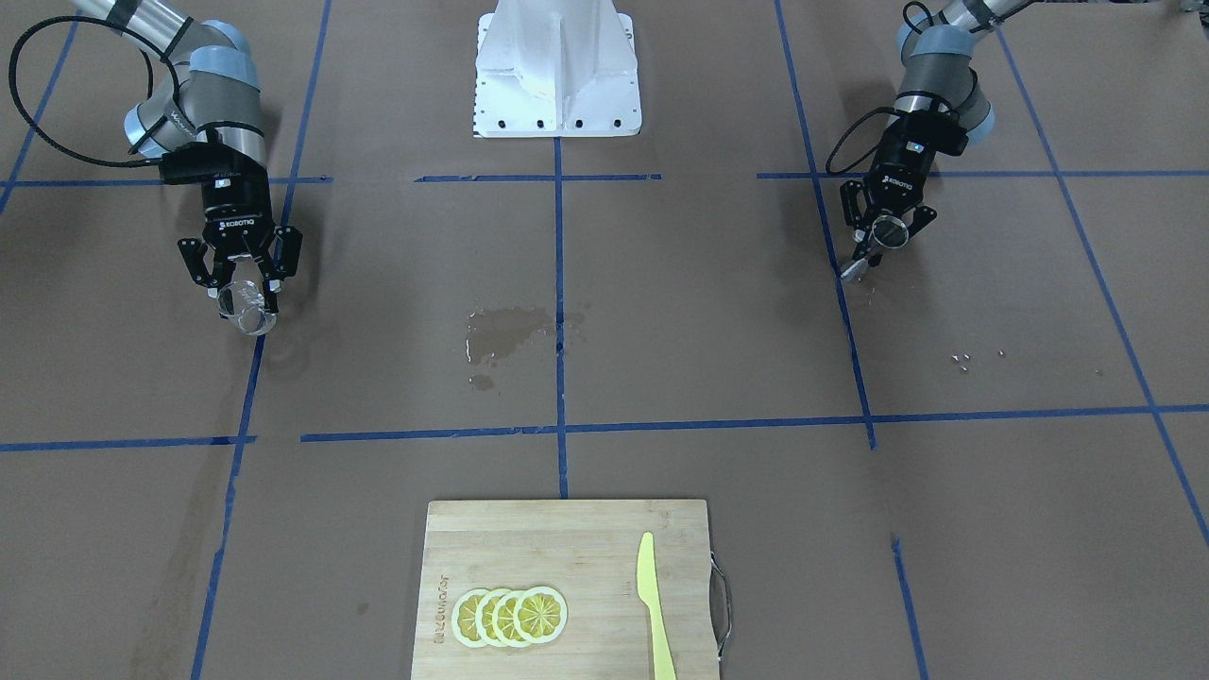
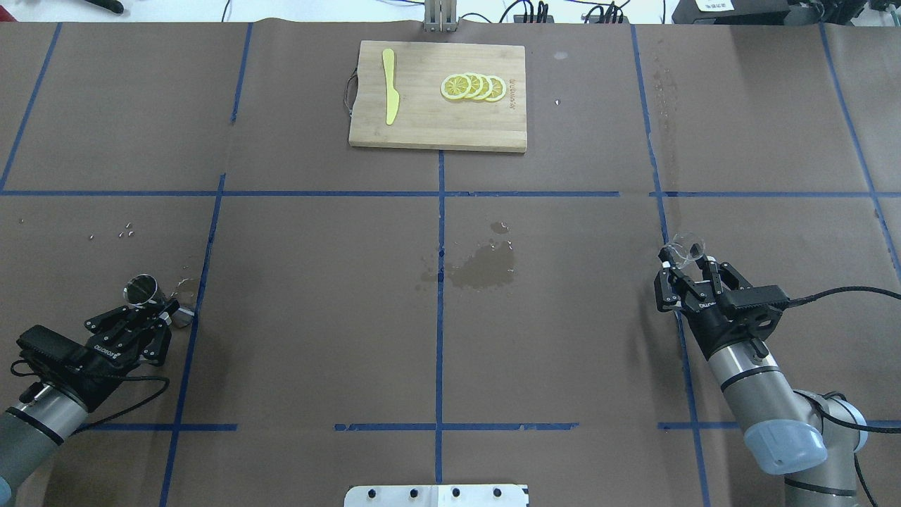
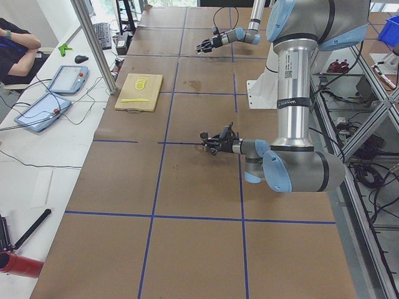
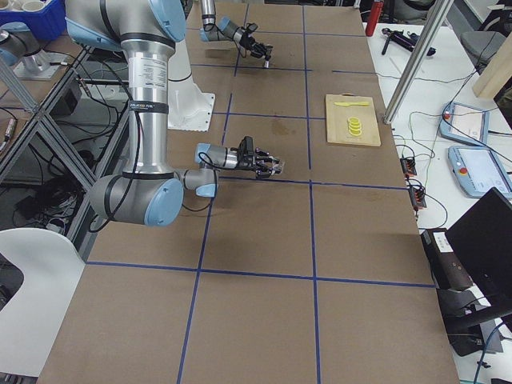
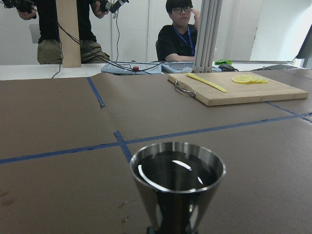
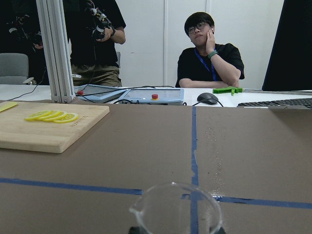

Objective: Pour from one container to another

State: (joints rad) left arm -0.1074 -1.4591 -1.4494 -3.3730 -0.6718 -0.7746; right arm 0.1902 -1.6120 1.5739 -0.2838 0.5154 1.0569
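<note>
**Position of task items.** The small shiny stainless-steel hourglass-shaped jigger point(image 1: 888, 229) stands upright, base down on the brown paper-covered worktop point(image 2: 317, 317). It sits between the jaws of the left gripper point(image 2: 167, 324). These jaws are closed on the jigger's narrow waist.

The small clear glass tumbler point(image 2: 683, 248) sits between the jaws of the right gripper point(image 2: 687, 266), with its rim projecting past the fingertips. The jaws flank the tumbler at about its own width. Whether they press on the glass cannot be determined.

**Limits of view.** In the left wrist view, the jigger's waist and base are cut off by the lower frame edge. Its bowl is dark and reflective, so any contents cannot be confirmed. In the right wrist view, only the tumbler's rim shows, at the bottom edge.

**Arm pose.** Both arms reach low over the worktop. The grippers are close to level and point away from the robot base. They are well apart, each on its own side.

**Other items.**
- A wet patch point(image 2: 486, 271) lies near the centre of the worktop.
- A bamboo cutting board point(image 2: 436, 130) lies at the far edge.
- On the board are overlapping lemon slices point(image 2: 473, 86) and a yellow plastic knife point(image 2: 389, 95).
</note>
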